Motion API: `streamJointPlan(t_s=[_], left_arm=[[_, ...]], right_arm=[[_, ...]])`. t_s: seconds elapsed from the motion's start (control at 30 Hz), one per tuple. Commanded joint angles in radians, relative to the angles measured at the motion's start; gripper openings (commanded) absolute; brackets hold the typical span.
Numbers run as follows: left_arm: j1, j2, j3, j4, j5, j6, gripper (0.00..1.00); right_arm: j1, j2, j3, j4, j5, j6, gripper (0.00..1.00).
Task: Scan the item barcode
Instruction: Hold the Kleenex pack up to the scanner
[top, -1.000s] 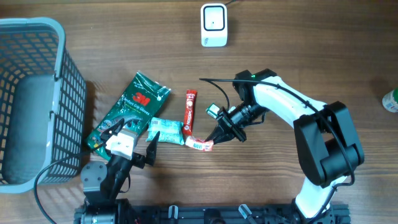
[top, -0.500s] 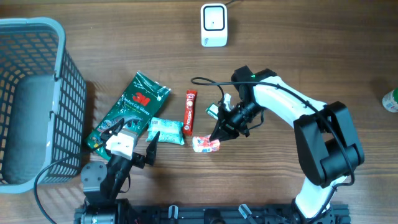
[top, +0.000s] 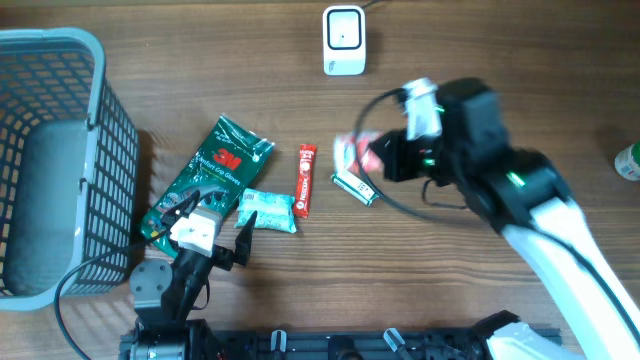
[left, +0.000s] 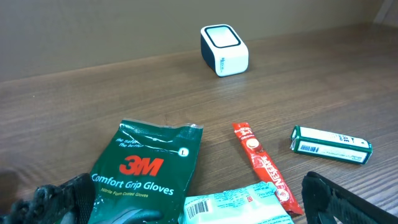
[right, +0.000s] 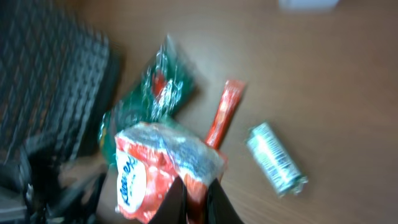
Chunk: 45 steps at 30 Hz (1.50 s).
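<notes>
While your right gripper (right: 196, 194) pinches the red-and-white crinkly packet (right: 158, 171) short of the white box scanner (top: 344, 40), a small green carton (top: 357, 189) and red stick sachet (top: 305, 180) lie farther from it. The packet has risen off the table since a second ago. Your left gripper (top: 215, 222) gapes wide.

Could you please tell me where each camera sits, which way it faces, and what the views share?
Overhead: fixed above, looking straight down at the wooden table; both arms show, left gripper open, right gripper shut on a red-and-white crinkly packet.
Left wrist: low over the table, facing the white box-shaped scanner; its dark fingers fill the bottom corners.
Right wrist: raised, tilted down past its fingers pinching the packet, toward the grey mesh basket.
Shared: all three show the red stick sachet and small green-and-white box.
</notes>
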Motion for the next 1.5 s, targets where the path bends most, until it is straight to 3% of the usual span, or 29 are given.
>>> streamJointPlan(t_s=[0.0, 0.17, 0.4, 0.63, 0.7, 0.83, 1.17, 1.47], left_arm=[[0.002, -0.004, -0.006, 0.003, 0.012, -0.009, 1.00], [0.002, -0.004, -0.006, 0.003, 0.012, -0.009, 1.00], [0.002, -0.004, -0.006, 0.003, 0.012, -0.009, 1.00], [0.002, -0.004, -0.006, 0.003, 0.012, -0.009, 1.00], [0.002, -0.004, -0.006, 0.003, 0.012, -0.009, 1.00], [0.002, -0.004, -0.006, 0.003, 0.012, -0.009, 1.00], [0.002, -0.004, -0.006, 0.003, 0.012, -0.009, 1.00], [0.002, -0.004, -0.006, 0.003, 0.012, -0.009, 1.00]], right_arm=[[0.001, -0.052, 0.005, 0.150, 0.410, 0.000, 0.04], [0.001, 0.047, -0.003, 0.443, 0.447, -0.119, 0.05], [0.001, 0.457, -0.011, 1.116, 0.446, -0.503, 0.05], [0.000, 0.769, -0.004, 1.712, 0.441, -0.545, 0.05], [0.000, 0.849, 0.015, 1.810, 0.417, -0.514, 0.05], [-0.005, 0.972, 0.088, 1.786, 0.383, -0.411, 0.04], [-0.043, 1.133, 0.307, 1.612, 0.370, -0.370, 0.04], [-0.077, 1.083, 0.307, 1.532, 0.320, -0.268, 0.04]])
